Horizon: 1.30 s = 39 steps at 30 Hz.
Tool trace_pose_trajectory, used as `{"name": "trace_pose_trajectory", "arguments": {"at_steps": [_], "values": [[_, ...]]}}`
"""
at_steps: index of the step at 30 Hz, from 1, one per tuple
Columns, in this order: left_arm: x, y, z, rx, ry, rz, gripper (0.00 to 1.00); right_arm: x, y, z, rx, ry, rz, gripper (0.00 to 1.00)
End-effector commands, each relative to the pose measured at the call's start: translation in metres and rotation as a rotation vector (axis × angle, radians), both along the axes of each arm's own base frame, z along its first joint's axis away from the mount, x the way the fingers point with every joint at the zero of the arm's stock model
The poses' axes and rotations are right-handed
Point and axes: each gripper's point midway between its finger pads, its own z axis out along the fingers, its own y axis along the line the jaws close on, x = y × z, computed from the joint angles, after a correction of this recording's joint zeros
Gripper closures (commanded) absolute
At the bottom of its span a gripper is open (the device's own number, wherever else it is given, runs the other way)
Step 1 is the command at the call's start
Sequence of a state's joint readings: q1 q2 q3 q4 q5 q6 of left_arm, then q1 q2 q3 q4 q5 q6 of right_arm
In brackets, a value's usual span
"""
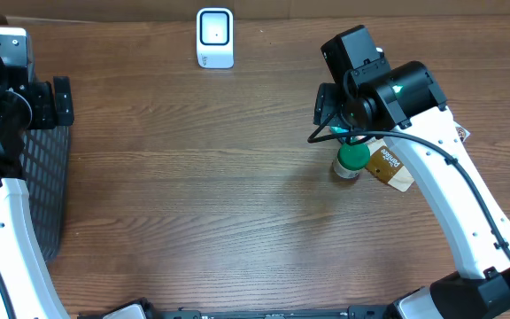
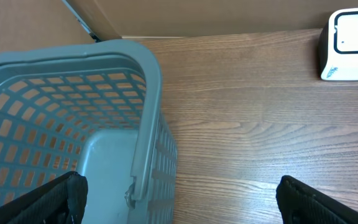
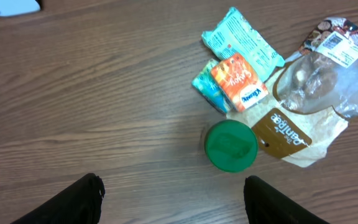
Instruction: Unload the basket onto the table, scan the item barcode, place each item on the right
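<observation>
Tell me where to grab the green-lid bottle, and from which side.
Take the bottle by its round green lid, from straight above: it stands upright, lid up. In the right wrist view its left side is bare table, while the brown bag lies flat close on its right, so stay high there.

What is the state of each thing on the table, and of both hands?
White barcode scanner: standing upright, nothing before it.
Grey plastic mesh basket: upright, visible part empty.
Green-lidded jar: upright, lid on, not held.
Brown and clear bread bag: lying flat.
Orange tissue pack: lying flat.
Teal snack packet: lying flat.
Left hand: open, empty.
Right hand: open, empty.
</observation>
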State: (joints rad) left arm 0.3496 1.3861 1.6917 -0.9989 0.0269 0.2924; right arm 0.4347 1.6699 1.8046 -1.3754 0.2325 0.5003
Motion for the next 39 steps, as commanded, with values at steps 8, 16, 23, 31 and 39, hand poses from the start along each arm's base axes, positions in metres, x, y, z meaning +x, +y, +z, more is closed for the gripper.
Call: {"name": "trace_pose_trajectory", "arguments": {"at_steps": [8,16,23,31,39], "values": [[0.001,0.000,0.009,0.018,-0.020,-0.014,0.00,-0.012,-0.004,0.028,0.021,-0.059,0.022,0.27],[0.001,0.000,0.009,0.018,-0.020,-0.014,0.01,-0.037,-0.014,0.077,0.083,-0.193,0.041,0.20],[0.001,0.000,0.009,0.018,-0.020,-0.014,0.01,-0.073,-0.028,0.121,0.151,-0.321,0.048,0.00],[0.001,0.000,0.009,0.018,-0.020,-0.014,0.00,-0.106,-0.059,0.157,0.143,-0.468,0.000,0.00],[0.001,0.000,0.009,0.018,-0.020,-0.014,0.00,-0.121,-0.092,0.180,0.073,-0.591,-0.097,0.00]]}}
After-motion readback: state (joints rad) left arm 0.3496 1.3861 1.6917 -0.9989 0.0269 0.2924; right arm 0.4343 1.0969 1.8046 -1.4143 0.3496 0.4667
